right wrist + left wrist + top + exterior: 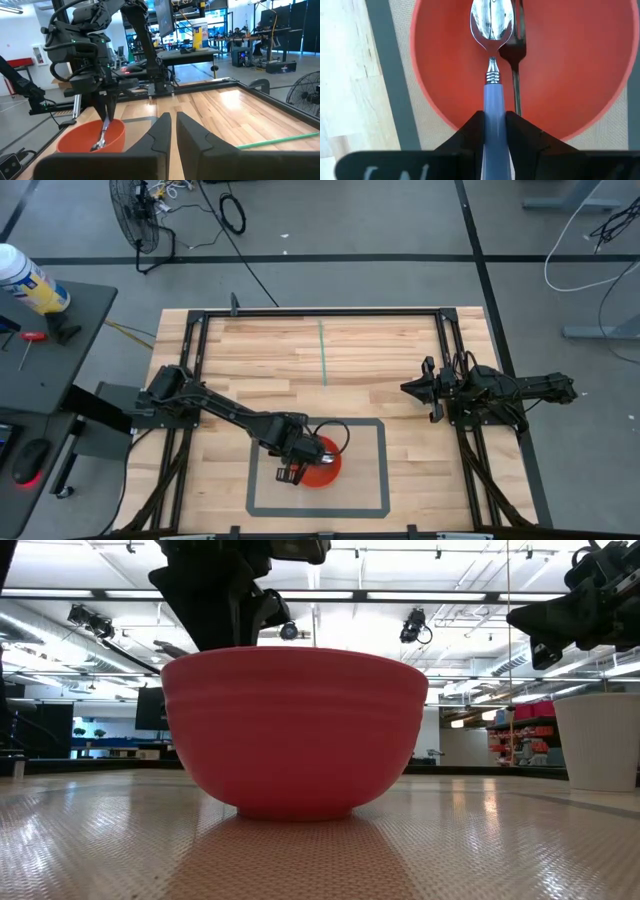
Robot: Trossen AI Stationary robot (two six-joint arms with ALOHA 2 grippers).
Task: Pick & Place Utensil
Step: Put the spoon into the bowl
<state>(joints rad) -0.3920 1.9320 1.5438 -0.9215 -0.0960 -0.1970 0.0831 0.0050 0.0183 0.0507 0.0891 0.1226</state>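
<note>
In the high view, lower centre, the left gripper (294,471) hides most of the red bowl (322,463). We see from both wrist views that it is clamped on the blue-handled spoon (492,65), whose head hangs inside the bowl. The right gripper (173,131), fingers nearly together, waits at mid-right.

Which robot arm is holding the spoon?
The left arm. Its tool grips the blue-handled spoon over the red bowl. The right arm's tool holds nothing and waits at the table's right side.
</note>
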